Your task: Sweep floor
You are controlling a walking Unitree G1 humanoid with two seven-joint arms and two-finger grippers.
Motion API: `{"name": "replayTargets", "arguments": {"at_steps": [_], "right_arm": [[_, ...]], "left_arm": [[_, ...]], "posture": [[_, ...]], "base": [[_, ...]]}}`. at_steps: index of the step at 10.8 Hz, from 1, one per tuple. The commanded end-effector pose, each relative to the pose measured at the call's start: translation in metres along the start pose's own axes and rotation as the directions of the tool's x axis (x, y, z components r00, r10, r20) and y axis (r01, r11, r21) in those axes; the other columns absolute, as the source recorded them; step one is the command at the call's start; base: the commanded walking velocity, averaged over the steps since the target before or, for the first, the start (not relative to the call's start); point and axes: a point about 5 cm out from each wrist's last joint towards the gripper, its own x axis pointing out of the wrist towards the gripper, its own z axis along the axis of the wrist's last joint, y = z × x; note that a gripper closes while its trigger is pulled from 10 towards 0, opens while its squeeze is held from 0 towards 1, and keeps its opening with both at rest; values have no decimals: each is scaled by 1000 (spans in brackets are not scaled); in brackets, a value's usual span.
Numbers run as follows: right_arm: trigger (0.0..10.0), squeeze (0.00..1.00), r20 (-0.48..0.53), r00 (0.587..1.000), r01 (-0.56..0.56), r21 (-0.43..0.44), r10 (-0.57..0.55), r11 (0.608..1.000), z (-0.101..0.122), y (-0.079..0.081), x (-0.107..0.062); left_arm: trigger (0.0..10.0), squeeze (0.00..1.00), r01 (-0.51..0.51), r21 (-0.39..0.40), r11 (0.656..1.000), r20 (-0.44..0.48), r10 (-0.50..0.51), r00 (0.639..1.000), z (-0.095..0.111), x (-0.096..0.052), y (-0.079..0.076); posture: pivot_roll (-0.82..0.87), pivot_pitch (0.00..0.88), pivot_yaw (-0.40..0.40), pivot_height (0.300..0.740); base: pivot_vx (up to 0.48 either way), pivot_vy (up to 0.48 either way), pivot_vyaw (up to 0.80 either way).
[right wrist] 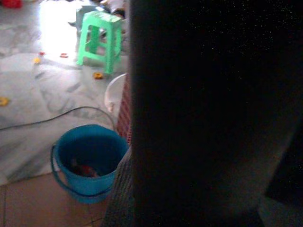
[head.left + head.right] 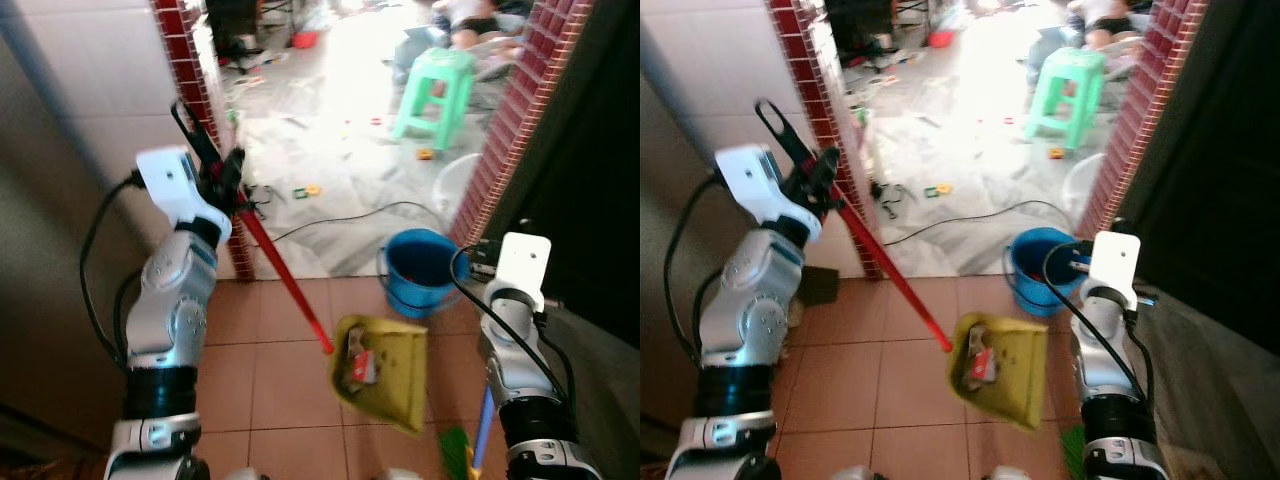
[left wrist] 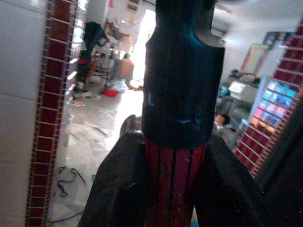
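The robot holds a dustpan by a blue bucket.

The left gripper (image 2: pixel 215 165) is squeezed tight on the red handle (image 2: pixel 285 280) of the yellow dustpan (image 2: pixel 385 372). The dustpan hangs tilted over the brown tile floor (image 2: pixel 270 385) with some trash inside, just beside the blue bucket (image 2: pixel 420 270). The right gripper is hidden, so I cannot tell if it is open. A green broom (image 2: pixel 460 450) head is low by the right arm.
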Motion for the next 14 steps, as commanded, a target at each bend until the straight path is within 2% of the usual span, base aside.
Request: {"name": "replayTargets", "arguments": {"at_steps": [1, 9, 14], "right_arm": [[10000, 0, 32, 999, -8, 2, 8, 1000, 10, 5, 4], [10000, 0, 34, 999, -23, -4, 23, 1000, 8, 7, 4], [10000, 0, 34, 999, -26, -7, 26, 1000, 8, 7, 4]], "left_arm": [[10000, 0, 1, -17, 1000, 88, 0, 996, 22, 6, -1], [10000, 0, 23, -64, 998, 172, -12, 985, 51, 18, -13], [10000, 0, 5, -72, 997, 182, 8, 983, 54, 21, -10]], "posture": [[-60, 0, 26, 740], [-66, 0, 24, 740], [-68, 0, 22, 740]], "base": [[315, 0, 0], [323, 0, 0], [337, 0, 0]]}}
